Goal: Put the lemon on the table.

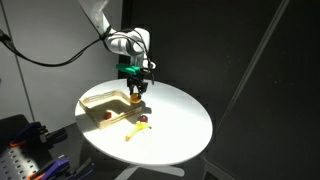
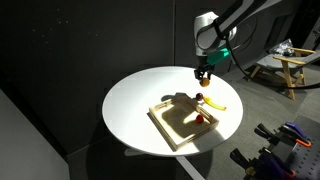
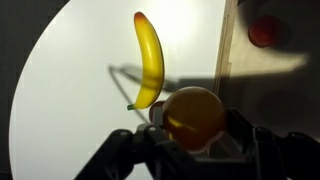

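One lemon (image 3: 193, 114) — gripped in the hand (image 3: 193, 130).

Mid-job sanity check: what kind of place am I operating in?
Probably a lab or studio setup rather than a home: a black backdrop hangs behind the lone round white table, and equipment stands beside it.

Round white table (image 1: 185, 125), square wooden tray (image 1: 90, 103) on it, banana (image 1: 134, 131) beside tray, dark-red fruit (image 1: 143, 122) near banana
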`<state>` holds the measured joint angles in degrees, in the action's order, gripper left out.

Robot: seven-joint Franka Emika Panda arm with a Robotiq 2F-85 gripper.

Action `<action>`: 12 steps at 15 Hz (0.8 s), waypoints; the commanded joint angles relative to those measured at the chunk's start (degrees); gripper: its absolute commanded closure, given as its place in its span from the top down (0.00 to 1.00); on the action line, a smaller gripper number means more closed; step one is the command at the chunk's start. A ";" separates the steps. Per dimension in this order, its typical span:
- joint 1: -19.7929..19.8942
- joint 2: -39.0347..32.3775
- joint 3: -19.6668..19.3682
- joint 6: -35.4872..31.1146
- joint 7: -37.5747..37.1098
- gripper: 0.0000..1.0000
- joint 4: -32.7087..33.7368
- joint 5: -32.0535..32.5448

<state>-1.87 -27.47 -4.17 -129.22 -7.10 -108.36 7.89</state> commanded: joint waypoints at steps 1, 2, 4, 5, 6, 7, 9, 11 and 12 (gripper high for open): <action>2.55 1.38 0.39 -2.62 1.22 0.40 -1.78 -2.57; 3.26 1.22 0.60 -3.48 1.77 0.40 -1.93 -3.42; 4.23 1.05 0.84 -5.47 2.67 0.40 -2.75 -4.95; 4.56 1.01 0.91 -6.53 3.02 0.40 -3.32 -5.59; 4.83 0.92 1.00 -7.37 3.54 0.40 -3.93 -6.19; 4.94 0.87 0.93 -8.29 3.92 0.40 -4.52 -6.40; 5.19 0.60 0.75 -9.30 4.33 0.40 -5.24 -6.81; 5.48 0.35 0.34 -10.00 4.20 0.40 -5.47 -6.84; 5.73 0.23 0.11 -10.11 4.05 0.40 -5.29 -6.80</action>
<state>2.58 -27.62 -4.10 -138.16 -4.48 -113.15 2.27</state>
